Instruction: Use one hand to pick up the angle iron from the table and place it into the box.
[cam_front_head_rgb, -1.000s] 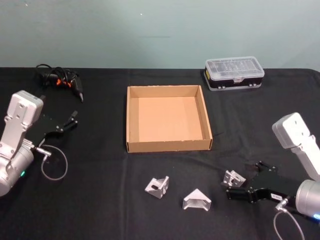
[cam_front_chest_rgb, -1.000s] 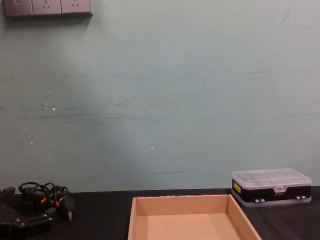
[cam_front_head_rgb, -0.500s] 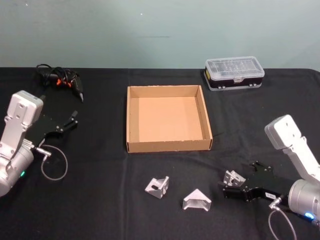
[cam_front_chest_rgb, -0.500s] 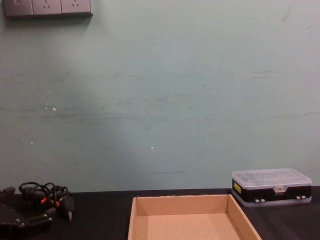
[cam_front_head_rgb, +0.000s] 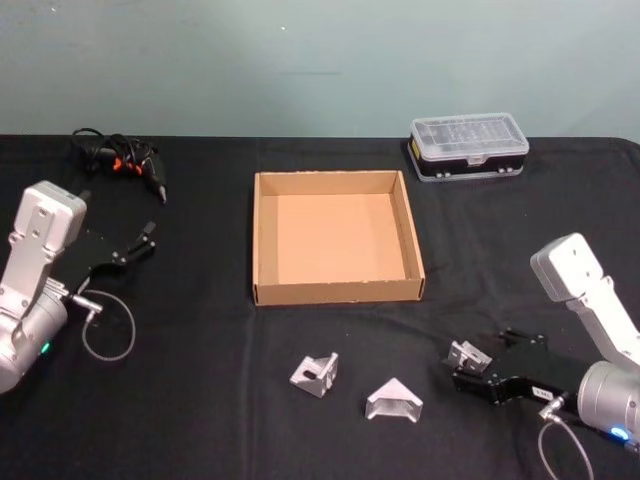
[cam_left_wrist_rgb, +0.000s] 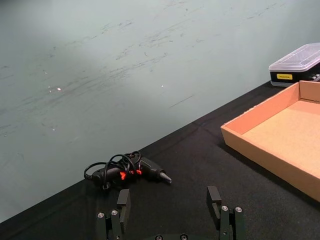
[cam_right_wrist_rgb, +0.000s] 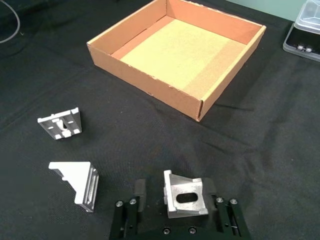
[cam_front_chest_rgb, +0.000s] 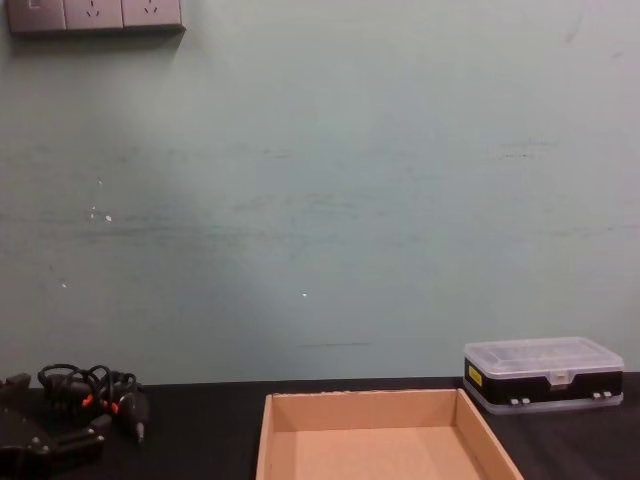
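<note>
Three silver angle irons lie on the black table (cam_front_head_rgb: 200, 400) in front of the tan cardboard box (cam_front_head_rgb: 338, 291). My right gripper (cam_front_head_rgb: 470, 368) is low on the table, open around the rightmost angle iron (cam_front_head_rgb: 467, 355). In the right wrist view this iron (cam_right_wrist_rgb: 185, 195) sits between the fingers (cam_right_wrist_rgb: 138, 194), close to one and with a gap to the other. The other two irons (cam_front_head_rgb: 315, 373) (cam_front_head_rgb: 394, 400) lie free to its left. My left gripper (cam_front_head_rgb: 140, 243) is parked open at the table's left side, holding nothing.
A black case with a clear lid (cam_front_head_rgb: 468, 146) stands behind the box on the right. A black tool with a coiled cable (cam_front_head_rgb: 120, 160) lies at the back left. The box (cam_right_wrist_rgb: 145, 82) holds nothing.
My right arm has shifted slightly at the rightmost angle iron, its gripper staying low beside it. The irons, the box and my left arm have not moved.
</note>
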